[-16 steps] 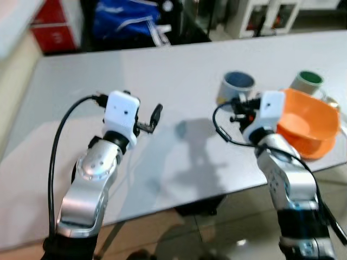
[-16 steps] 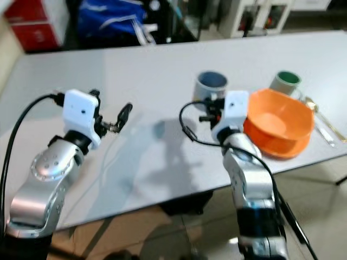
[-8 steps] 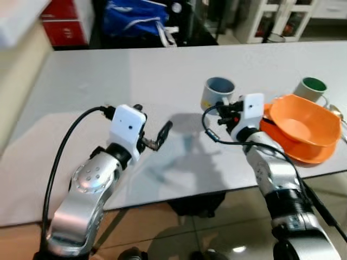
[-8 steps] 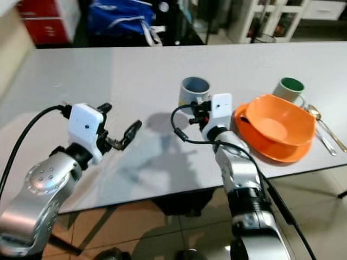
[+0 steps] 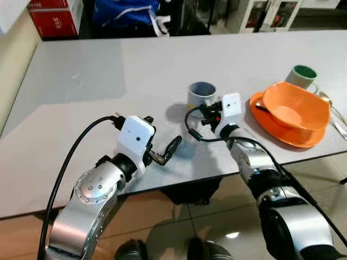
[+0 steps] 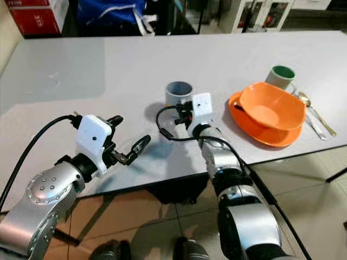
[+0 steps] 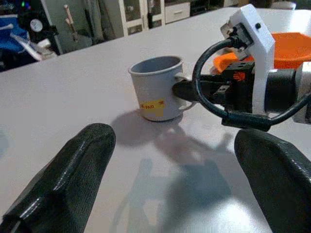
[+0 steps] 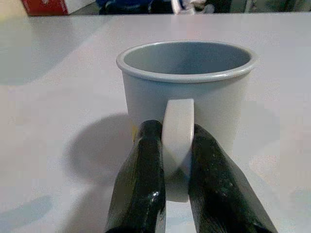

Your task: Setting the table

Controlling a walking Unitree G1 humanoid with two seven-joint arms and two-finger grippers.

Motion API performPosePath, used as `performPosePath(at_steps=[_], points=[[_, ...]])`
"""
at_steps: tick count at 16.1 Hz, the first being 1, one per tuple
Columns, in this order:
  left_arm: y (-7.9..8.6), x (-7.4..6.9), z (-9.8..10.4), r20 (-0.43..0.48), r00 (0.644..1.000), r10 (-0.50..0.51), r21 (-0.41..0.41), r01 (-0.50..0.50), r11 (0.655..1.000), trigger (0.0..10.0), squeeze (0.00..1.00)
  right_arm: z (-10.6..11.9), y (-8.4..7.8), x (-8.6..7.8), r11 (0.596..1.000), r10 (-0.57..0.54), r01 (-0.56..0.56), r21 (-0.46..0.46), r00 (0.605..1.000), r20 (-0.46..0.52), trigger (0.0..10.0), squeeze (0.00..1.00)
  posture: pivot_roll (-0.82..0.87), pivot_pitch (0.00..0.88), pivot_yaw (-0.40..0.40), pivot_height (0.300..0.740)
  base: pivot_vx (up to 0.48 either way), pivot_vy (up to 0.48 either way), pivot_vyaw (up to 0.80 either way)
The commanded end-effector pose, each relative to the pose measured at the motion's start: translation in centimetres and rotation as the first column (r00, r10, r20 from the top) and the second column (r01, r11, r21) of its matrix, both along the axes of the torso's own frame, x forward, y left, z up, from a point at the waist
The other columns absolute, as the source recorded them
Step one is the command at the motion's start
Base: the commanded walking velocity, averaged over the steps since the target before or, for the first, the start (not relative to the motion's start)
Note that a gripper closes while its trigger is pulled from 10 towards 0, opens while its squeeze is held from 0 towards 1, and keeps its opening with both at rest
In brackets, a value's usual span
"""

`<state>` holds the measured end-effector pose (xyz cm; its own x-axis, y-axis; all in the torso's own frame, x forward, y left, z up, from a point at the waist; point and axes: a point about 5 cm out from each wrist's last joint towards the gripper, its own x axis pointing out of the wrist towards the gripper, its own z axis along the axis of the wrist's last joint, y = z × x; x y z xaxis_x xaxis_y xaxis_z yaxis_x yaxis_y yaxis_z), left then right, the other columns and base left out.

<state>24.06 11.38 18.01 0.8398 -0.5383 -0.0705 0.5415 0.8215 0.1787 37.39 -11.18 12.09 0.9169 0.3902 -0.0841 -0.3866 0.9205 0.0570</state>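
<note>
The grey mug (image 8: 187, 82) stood upright on the grey table (image 5: 108, 70), its interior bottom out of sight and its yellow sticker (image 7: 153, 105) too blurred to read. The right gripper (image 8: 177, 179) was clamped on the mug's handle (image 8: 178, 138), one finger either side. The left gripper (image 7: 170, 194) hovered near the table edge, fingers wide apart and empty, while an orange bowl (image 5: 295, 105) sat empty on an orange plate (image 5: 271, 127), with a green-lined mug (image 5: 302, 77) beyond, partly hidden.

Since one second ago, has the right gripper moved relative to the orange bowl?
Yes: the right gripper went leftward, away from the orange bowl, carrying the grey mug by its handle.
</note>
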Motion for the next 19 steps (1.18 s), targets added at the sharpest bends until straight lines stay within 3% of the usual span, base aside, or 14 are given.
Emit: performPosePath(at_steps=[1, 5, 11, 12, 17, 19], points=[[-0.1, -0.4, 0.2, -0.004, 1.0, -0.019, -0.006, 0.019, 1.0, 10.0, 0.0, 0.5, 0.1, 0.4, 1.0, -0.014, 0.014, 0.005, 1.0, 0.01, 10.0, 0.0, 0.07, 0.172, -0.056, 0.74, 0.0, 0.0, 0.0], [0.0, -1.1, 0.3, -0.019, 1.0, -0.002, -0.001, 0.002, 1.0, 10.0, 0.0, 0.6, 1.0, 0.9, 0.999, -0.035, 0.035, -0.024, 0.999, 0.003, 10.0, 0.0, 0.11, 0.203, -0.077, 0.74, 0.0, 0.0, 0.0], [0.7, -1.9, 1.3, -0.001, 1.0, 0.024, 0.018, -0.024, 1.0, 10.0, 0.0, 0.0, -0.1, 1.0, 0.989, -0.145, 0.145, -0.007, 0.988, -0.051, 10.0, 0.0, 0.17, 0.244, -0.089, 0.74, 0.0, 0.0, 0.0], [0.8, -2.0, 1.4, 0.0, 1.0, 0.03, 0.02, -0.03, 0.999, 10.0, 0.0, 0.0, -0.1, 1.1, 0.988, -0.151, 0.152, 0.01, 0.987, -0.058, 10.0, 1.0, 0.17, 0.247, -0.092, 0.74, 0.0, 0.0, 0.0], [0.4, -1.8, 1.7, 0.009, 1.0, 0.028, 0.002, -0.028, 1.0, 10.0, 0.0, -0.2, 0.0, 0.8, 0.99, -0.12, 0.124, 0.06, 0.991, -0.059, 10.0, 1.0, 0.15, 0.23, -0.1, 0.74, 0.0, 0.0, 0.0], [0.3, -1.1, 1.9, 0.025, 0.999, 0.026, -0.001, -0.026, 1.0, 10.0, 0.0, 0.1, -0.3, 0.9, 0.986, -0.134, 0.137, 0.092, 0.99, -0.039, 10.0, 1.0, 0.13, 0.199, -0.092, 0.74, 0.0, 0.0, 0.0]])
